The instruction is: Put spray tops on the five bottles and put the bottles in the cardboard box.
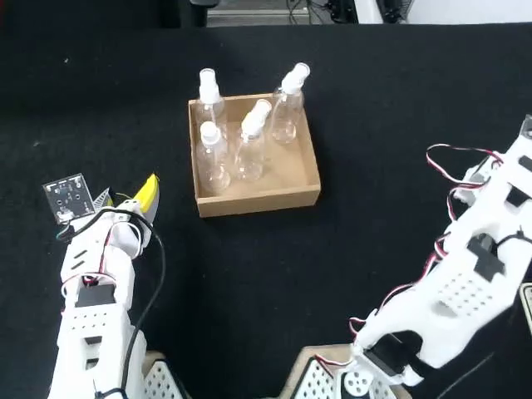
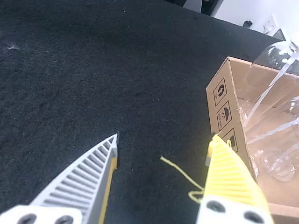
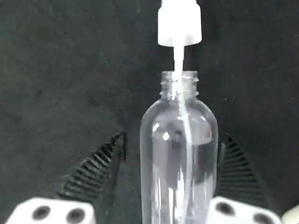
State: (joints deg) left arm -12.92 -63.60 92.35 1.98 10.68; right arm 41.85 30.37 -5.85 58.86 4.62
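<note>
Cardboard box (image 1: 258, 202) on black bench (image 1: 374, 125), high view: we count four clear bottles (image 1: 213, 160) standing inside, white spray tops (image 1: 209, 81) on | left wrist: left gripper (image 2: 164, 139) spread apart, empty, just beside box | right wrist: fifth bottle (image 3: 180, 154) within right gripper (image 3: 172, 137), clamping we cannot tell; loose spray top (image 3: 180, 23) raised off neck, tube inside.

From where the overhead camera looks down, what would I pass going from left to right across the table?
left arm → cardboard box with four bottles standing in it → right arm
</note>
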